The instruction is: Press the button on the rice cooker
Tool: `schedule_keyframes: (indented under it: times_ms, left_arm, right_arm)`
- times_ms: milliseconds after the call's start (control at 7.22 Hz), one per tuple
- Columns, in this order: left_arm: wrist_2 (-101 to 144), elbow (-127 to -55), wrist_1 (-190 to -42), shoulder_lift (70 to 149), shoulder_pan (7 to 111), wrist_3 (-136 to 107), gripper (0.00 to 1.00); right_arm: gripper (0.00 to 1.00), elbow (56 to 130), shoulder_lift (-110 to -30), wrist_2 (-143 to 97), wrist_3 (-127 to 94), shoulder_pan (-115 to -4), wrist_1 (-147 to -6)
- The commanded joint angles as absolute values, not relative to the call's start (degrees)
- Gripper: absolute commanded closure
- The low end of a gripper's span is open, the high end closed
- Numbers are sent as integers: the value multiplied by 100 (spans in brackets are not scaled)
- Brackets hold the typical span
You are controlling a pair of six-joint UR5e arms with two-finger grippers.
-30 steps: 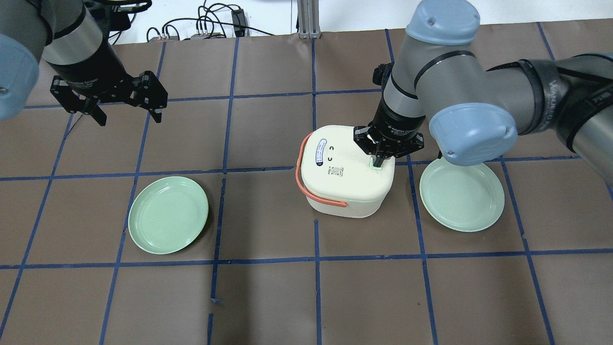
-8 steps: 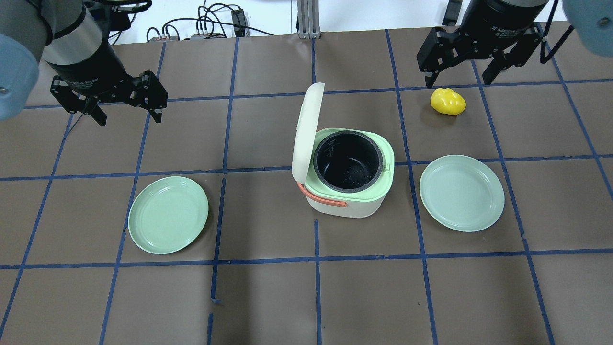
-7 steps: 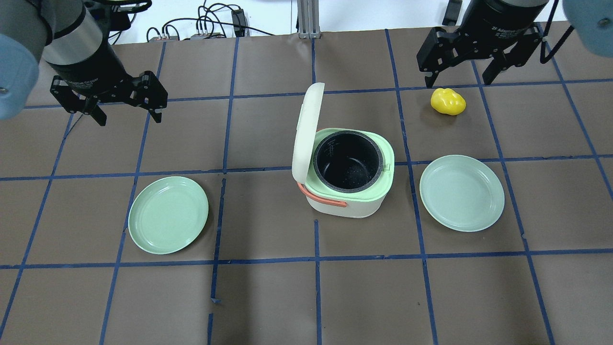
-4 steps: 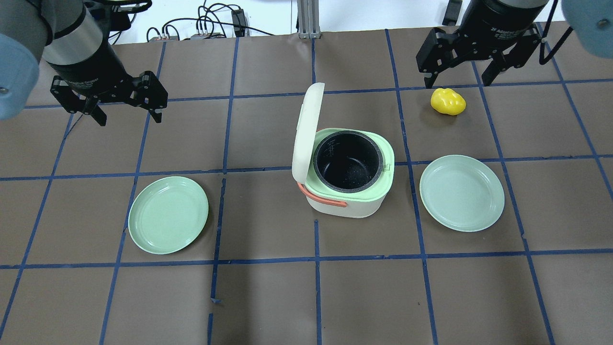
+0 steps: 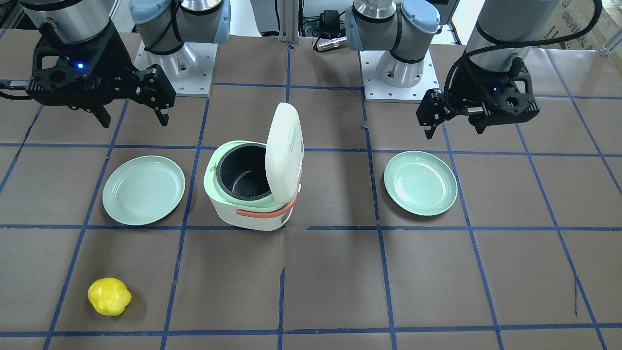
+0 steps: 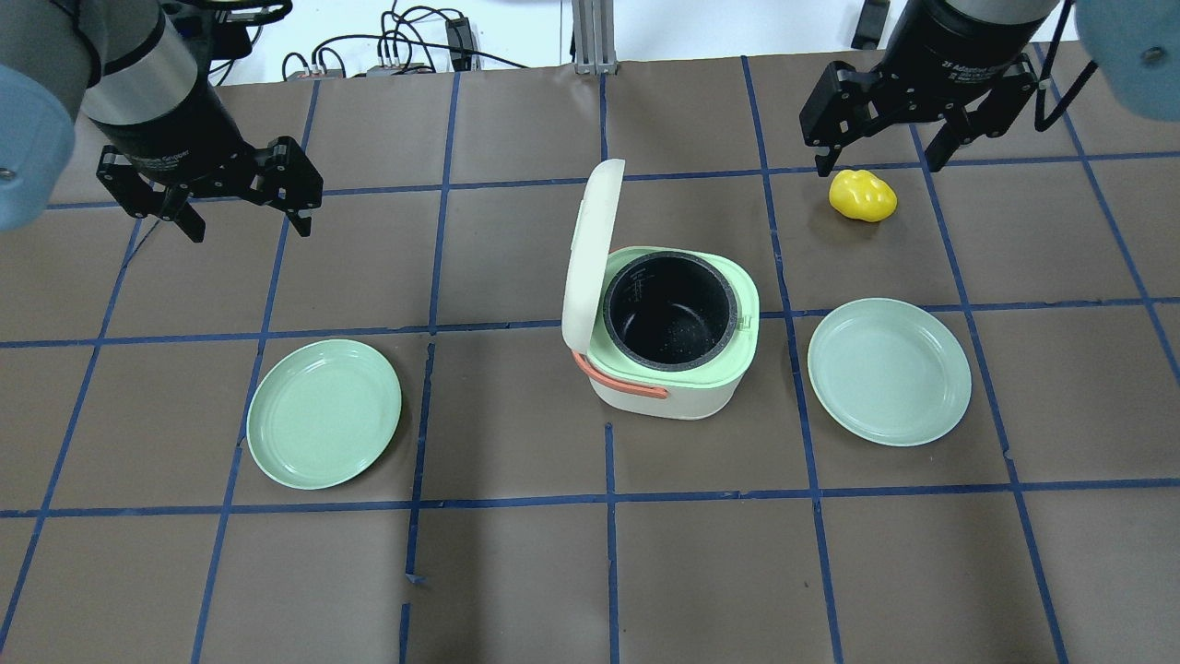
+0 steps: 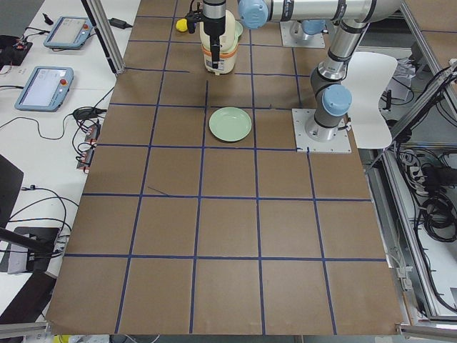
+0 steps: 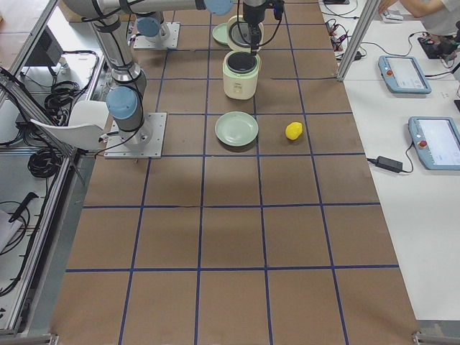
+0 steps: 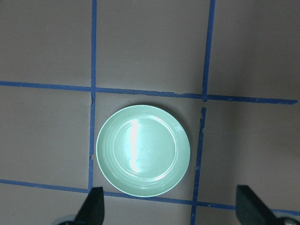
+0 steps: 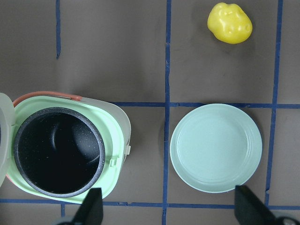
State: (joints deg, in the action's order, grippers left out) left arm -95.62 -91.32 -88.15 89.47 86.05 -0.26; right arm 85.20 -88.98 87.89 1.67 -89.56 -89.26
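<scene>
Since the frame a few seconds back, the right tool (image 6: 876,164) has left the top of the rice cooker (image 6: 664,392) and pulled up to the upper right of the overhead frame, and the lid (image 6: 590,249), shut then, now stands upright. We read that as the press done: the lid has sprung open and the dark pot (image 6: 668,309) shows inside. As far as we can judge, nothing of the task is left except perhaps for the arms to settle.

We see the right tool spread wide, holding nothing, hanging above a yellow toy (image 6: 862,195) that lies on the counter (image 6: 516,572). At the upper left, the left tool (image 6: 249,231) is also wide and holds nothing, well apart from the cooker.

We find the cooker in the middle of the overhead frame, its orange handle toward the lower edge and the raised lid on its left side. One green plate (image 6: 323,413) lies at lower left and another plate (image 6: 890,371) sits just right of the cooker. Neither touches it. Were another reach needed, the upright lid would block an approach from the left.
</scene>
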Motion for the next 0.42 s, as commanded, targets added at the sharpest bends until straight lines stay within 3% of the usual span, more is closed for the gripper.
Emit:
schedule_keyframes:
  times_ms: [0,277]
  left_arm:
    - [-9563,-9132,-8815,8947,8604,-26,0]
    - [-9563,-9132,-8815,8947,8605,-26,0]
  right_arm:
    - [0,8525,-8895,8789,158,-8956,-8965]
    - [0,8525,-8895,8789,167,-8956,-8965]
